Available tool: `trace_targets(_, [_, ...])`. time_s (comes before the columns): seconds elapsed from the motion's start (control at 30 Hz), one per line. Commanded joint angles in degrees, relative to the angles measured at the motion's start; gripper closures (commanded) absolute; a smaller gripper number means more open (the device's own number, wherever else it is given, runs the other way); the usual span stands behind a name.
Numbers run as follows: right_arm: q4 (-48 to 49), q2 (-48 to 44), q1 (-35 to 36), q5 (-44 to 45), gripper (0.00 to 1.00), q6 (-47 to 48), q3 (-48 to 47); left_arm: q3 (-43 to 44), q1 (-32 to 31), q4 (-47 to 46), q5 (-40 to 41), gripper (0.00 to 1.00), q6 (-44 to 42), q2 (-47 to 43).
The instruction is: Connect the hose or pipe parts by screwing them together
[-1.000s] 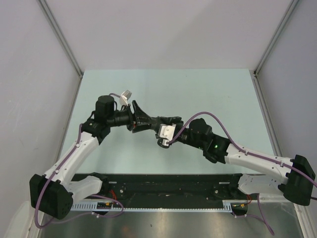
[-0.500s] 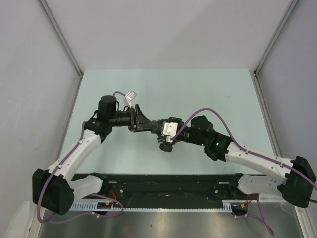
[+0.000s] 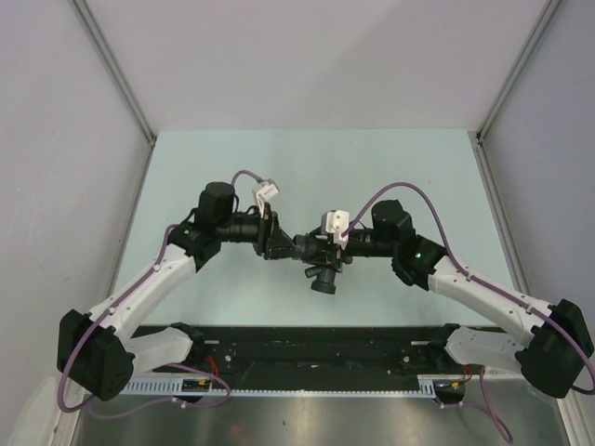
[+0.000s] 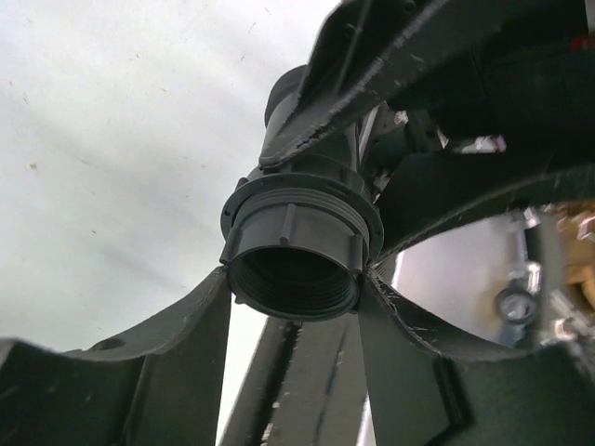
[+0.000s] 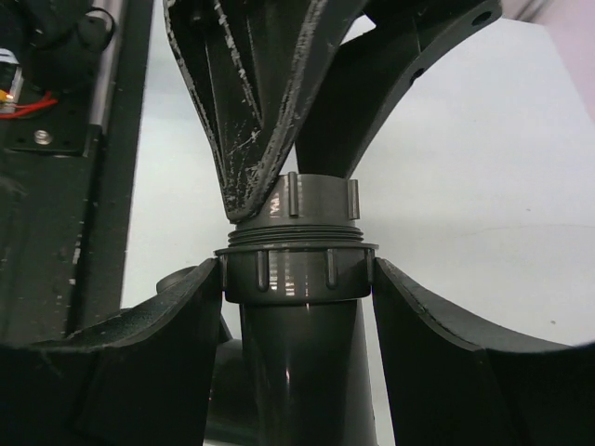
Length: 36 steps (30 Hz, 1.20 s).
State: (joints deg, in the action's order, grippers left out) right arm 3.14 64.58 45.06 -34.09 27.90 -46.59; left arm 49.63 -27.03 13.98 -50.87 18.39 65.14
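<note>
We see both arms meet in the air over the middle of the table (image 3: 400, 167). The left gripper (image 4: 294, 283) is closed on the ring piece (image 4: 296, 243), with one finger touching each side of it. The right gripper (image 5: 296, 279) is closed on the ribbed collar of the branched pipe (image 5: 297, 372), and the pipe's side branch hangs down toward the table. The two parts sit end to end and touch. A few thread lines show between them, so we think they are joined a little but not screwed all the way.

Here is what we think could go wrong:

- If one arm tips a bit, the parts will not line up. The threads could then bite crooked and jam.
- The left fingers hold only the thin ring. If the turn gets stiff, they could slide round it and the ring would not turn at all.
- The fingers of the two grippers are very close together, so a big twist could make them bump.
- If either gripper lets go too soon, the loose part could fall to the table and roll away
</note>
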Motion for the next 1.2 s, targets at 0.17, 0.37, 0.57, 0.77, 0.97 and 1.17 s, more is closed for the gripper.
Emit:
trace_targets(0.17, [1.0,1.3,-1.0,-17.4,1.00,-5.7,-4.9,-0.1,-6.2,-3.2,-0.8,0.85,-38.0,-6.3])
trace_targets(0.37, [0.6,1.9,-1.8,-21.7,1.00,-7.6,-5.1,-3.0,-8.9,-3.1,5.1,0.91,-61.4,-9.3])
trace_targets(0.57, [0.4,4.1,-1.9,-22.5,1.00,-9.4,-5.4,-6.7,-11.3,-6.2,12.3,0.94,-82.9,-11.7])
trace_targets(0.77, [-0.6,4.4,-2.1,-20.1,1.00,-8.1,-5.4,-6.6,-11.0,-7.0,14.7,0.10,-82.0,-14.3])
trace_targets(0.97, [-1.7,4.7,-4.4,-17.9,1.00,-7.4,-5.5,-9.6,-10.9,-7.1,14.7,0.00,-77.7,-19.1])
trace_targets(1.17, [-1.6,4.2,-5.7,-12.7,1.00,-6.1,-5.5,-13.1,-10.9,-7.6,18.8,0.00,-69.8,-28.4])
